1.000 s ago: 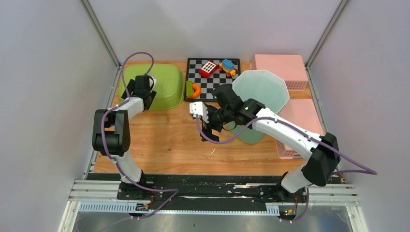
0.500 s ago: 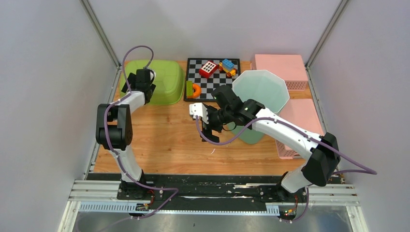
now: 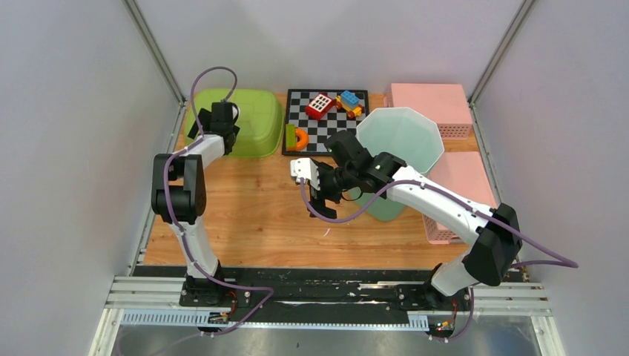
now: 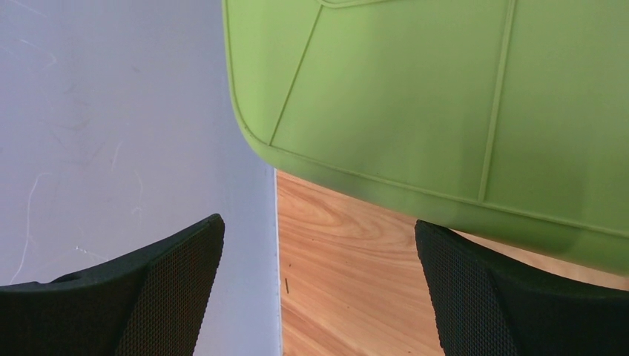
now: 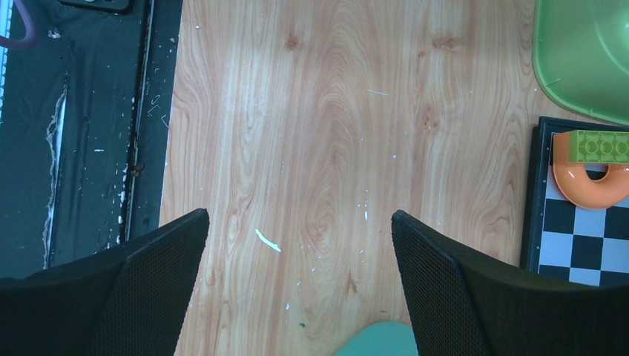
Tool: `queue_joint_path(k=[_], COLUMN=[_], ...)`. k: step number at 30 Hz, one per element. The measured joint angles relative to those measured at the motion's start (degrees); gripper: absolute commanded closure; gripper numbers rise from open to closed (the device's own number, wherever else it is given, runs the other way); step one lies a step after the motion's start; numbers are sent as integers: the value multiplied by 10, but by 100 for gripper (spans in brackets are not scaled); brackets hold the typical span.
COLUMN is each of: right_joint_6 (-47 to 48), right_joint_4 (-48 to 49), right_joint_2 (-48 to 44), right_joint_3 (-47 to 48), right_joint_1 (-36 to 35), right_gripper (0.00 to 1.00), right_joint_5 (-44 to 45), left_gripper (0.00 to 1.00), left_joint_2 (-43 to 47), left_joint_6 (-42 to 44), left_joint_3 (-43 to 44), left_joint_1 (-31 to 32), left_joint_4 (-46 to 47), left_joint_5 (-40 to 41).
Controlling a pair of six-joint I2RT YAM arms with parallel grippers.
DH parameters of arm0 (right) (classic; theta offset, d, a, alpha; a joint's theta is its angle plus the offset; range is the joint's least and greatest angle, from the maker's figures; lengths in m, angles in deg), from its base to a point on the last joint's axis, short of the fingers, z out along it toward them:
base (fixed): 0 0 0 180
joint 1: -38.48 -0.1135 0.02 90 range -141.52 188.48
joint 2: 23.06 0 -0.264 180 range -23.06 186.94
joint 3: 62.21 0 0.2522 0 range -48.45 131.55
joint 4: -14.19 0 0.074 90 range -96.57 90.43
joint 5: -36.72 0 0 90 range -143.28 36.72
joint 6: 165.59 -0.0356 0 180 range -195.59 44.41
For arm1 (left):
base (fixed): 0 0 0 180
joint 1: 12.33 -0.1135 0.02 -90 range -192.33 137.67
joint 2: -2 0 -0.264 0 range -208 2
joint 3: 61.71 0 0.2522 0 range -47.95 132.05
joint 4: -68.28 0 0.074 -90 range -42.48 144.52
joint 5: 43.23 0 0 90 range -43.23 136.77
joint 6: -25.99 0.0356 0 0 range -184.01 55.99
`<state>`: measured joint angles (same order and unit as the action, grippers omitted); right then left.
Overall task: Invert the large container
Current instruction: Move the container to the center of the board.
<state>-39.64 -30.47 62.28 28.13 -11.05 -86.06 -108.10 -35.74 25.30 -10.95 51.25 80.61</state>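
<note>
The large mint-green container [image 3: 400, 141] stands mouth up at the right of the table; only a sliver of it shows in the right wrist view [image 5: 378, 343]. My right gripper [image 3: 322, 196] is open and empty just left of its base, above bare wood [image 5: 297, 297]. A lime-green tub [image 3: 248, 122] sits at the back left. My left gripper [image 3: 200, 133] is open and empty at the tub's left front corner, next to the side wall. In the left wrist view [image 4: 319, 297] the tub's ribbed green surface [image 4: 430, 96] fills the top.
A checkered board [image 3: 326, 119] with toy bricks and an orange ring [image 5: 590, 178] lies at the back centre. Two pink baskets [image 3: 434, 104] [image 3: 463, 185] stand at the right. The white side wall [image 4: 126, 126] runs right beside the left gripper.
My left gripper has moved a little toward the back along the green tub. The right arm and the mint container have not moved.
</note>
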Motion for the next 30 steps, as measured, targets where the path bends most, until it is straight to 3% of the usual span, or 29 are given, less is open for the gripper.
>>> queue_joint_path(k=[20,30], right_joint_6=[15,20], right_joint_4=[-21,-108], right_joint_2=[-18,-68], right_joint_3=[2,107], right_joint_1=[0,0], right_gripper=[5,4], right_joint_5=[4,64], left_gripper=[0,0], left_joint_2=[-14,19], left_joint_6=[-15,-24], left_joint_3=[24,25], left_joint_1=[69,70], left_joint_4=[-28,-73], left_joint_5=[3,-24])
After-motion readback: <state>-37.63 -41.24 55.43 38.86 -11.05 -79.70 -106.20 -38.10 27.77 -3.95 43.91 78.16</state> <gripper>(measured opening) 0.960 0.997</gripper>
